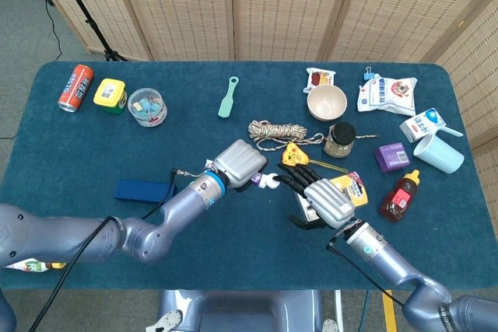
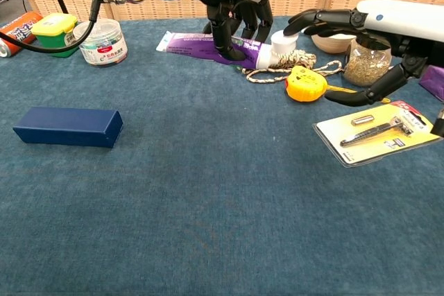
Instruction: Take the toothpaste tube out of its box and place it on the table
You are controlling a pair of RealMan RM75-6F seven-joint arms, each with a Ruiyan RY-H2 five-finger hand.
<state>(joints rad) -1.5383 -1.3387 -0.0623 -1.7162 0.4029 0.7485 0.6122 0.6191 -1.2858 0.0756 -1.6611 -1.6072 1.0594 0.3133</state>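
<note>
The purple toothpaste tube (image 2: 198, 44) with its white cap (image 2: 282, 41) lies level, out of its box, low over the table in front of the rope. My left hand (image 2: 236, 6) grips it from above near the cap end. In the head view my left hand (image 1: 240, 162) hides most of the tube, and only the cap (image 1: 269, 181) end shows. The dark blue box (image 2: 68, 127) lies closed on the table at the left (image 1: 142, 189), apart from both hands. My right hand (image 2: 361, 24) is spread, holding nothing, with one fingertip at the cap's top; the thumb hangs well away.
A yellow tape measure (image 2: 307, 82), a coil of rope (image 2: 295, 60) and a carded razor (image 2: 378, 132) lie under and beside my right hand. A jar (image 2: 364, 60) and a bowl (image 2: 326, 38) stand behind. A plastic tub (image 2: 103, 41) stands at the far left.
</note>
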